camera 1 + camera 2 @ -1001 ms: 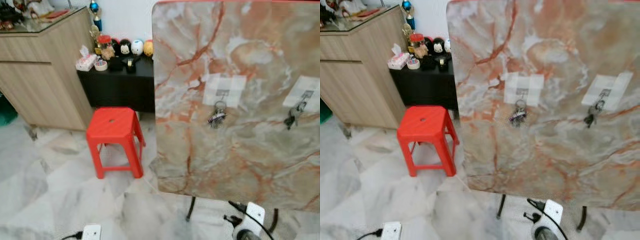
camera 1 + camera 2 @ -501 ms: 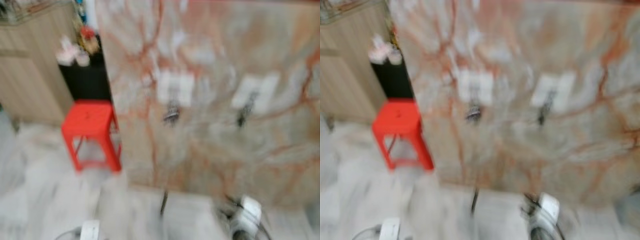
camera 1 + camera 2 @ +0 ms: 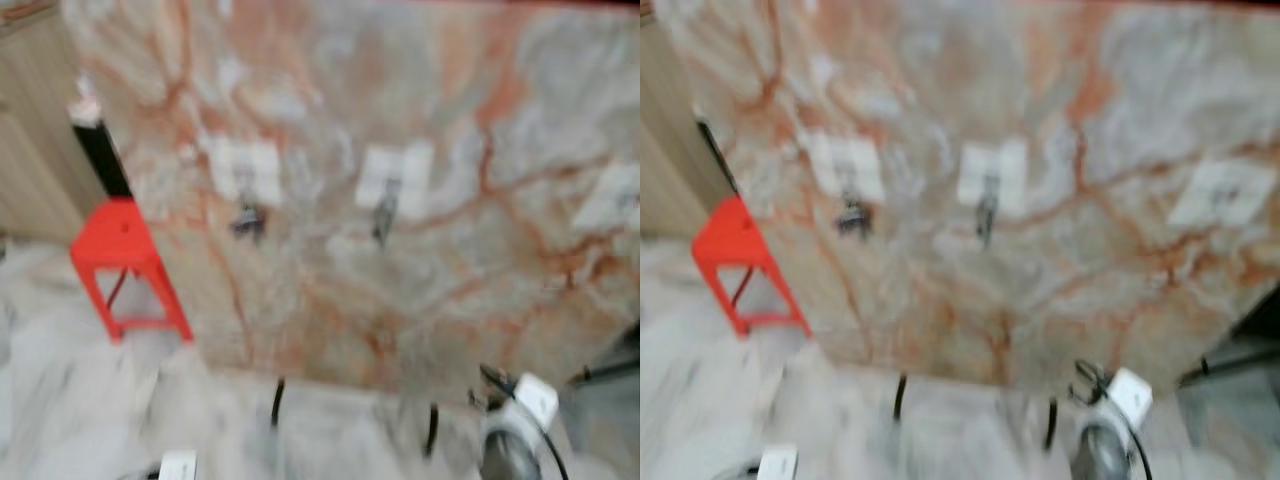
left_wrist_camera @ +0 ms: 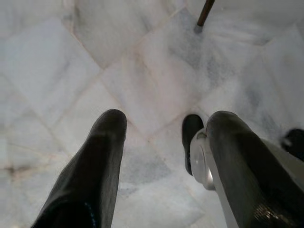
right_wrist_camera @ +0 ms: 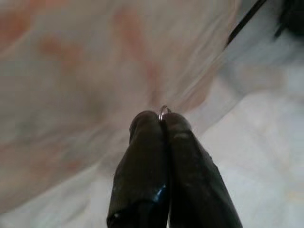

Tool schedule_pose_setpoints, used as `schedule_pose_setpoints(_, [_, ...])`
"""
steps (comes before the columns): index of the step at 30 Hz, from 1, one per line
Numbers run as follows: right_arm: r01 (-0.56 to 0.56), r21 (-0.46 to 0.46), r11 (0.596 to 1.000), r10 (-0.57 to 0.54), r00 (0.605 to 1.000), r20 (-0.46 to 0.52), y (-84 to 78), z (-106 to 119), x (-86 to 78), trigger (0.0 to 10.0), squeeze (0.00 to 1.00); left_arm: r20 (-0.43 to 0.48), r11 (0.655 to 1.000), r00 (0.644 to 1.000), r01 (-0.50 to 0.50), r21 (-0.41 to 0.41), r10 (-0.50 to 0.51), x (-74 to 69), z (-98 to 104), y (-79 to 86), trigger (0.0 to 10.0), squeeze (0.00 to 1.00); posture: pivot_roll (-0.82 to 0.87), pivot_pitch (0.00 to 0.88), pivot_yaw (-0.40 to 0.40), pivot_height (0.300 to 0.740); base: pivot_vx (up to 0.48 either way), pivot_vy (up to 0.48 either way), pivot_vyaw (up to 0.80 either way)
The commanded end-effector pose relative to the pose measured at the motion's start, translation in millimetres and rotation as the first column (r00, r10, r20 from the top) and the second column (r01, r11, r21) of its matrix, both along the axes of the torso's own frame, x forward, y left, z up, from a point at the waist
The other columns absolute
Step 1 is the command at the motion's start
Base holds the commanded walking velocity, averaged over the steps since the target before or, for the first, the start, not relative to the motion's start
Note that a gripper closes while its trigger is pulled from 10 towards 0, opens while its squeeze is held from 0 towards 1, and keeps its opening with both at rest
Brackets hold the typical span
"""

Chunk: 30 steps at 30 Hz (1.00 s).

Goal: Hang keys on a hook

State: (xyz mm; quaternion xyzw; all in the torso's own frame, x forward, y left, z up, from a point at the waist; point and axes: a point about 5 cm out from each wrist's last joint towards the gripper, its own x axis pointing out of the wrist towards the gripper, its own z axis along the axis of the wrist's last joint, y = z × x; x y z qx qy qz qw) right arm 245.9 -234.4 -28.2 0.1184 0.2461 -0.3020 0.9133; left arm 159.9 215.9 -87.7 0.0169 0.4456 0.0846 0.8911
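Head views blurred by motion; detail limited.

Scene: a marble-patterned board (image 3: 400, 150) stands upright on dark legs over a pale marble floor (image 4: 142, 71). Three white hook patches sit on it in a row. The patch at about 9 o'clock on the board carries a bunch of keys (image 3: 247, 222); the middle patch carries a second bunch (image 3: 384, 222); the third hook patch (image 3: 618, 196), at 3 o'clock, looks unoccupied (too blurred to be sure). A red stool (image 3: 118, 262) stands beside the board, at 9 o'clock in the head views.

Right end effector (image 5: 162, 118): fingers pressed together, pinching a small metal key ring (image 5: 164, 111) that pokes out at the tips. The keys below the ring cannot be made out. The board surface lies ahead of the tips, apart from them.

Left end effector (image 4: 164, 137): fingers spread wide, nothing between them, pointed down at the floor; arm idle.

Progress (judgement): the keys are picked up and held, and the robot faces the board. Left to do: bring the ring up to a hook, probably the free one at 3 o'clock, slip it over, release. Roughly halfway.

Writing/brands: none legible; no labels readable in any view.
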Motion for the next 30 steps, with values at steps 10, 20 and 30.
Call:
schedule_pose_setpoints(10, [0.183, -0.604, 0.776, -0.123, 0.982, 0.140, -41.3, 71.2, 30.4, 10.0, 0.00, -0.021, 1.000, 1.000, 0.000, 0.007, 0.000, -6.0, -2.0, 3.1, 10.0, 0.00, -0.04, 0.027, 0.018, 0.740, 0.000, 0.000, 0.00])
schedule_pose_setpoints(20, [0.219, -0.791, 0.571, -0.024, 0.968, 0.251, -33.2, 113.2, 52.6, 10.0, 0.00, -0.011, 1.000, 1.000, 0.002, 0.005, -0.002, -3.8, -1.1, 2.7, 10.0, 0.00, -0.05, 0.029, 0.023, 0.740, 0.000, 0.000, 0.00])
schedule_pose_setpoints(30, [0.226, -0.877, 0.424, 0.106, 0.949, 0.296, -13.9, 142.9, 73.2, 10.0, 0.00, -0.008, 1.000, 1.000, -0.003, 0.005, 0.003, -4.7, -1.0, 4.2, 10.0, 0.00, -0.04, 0.029, 0.026, 0.740, 0.000, 0.000, 0.00])
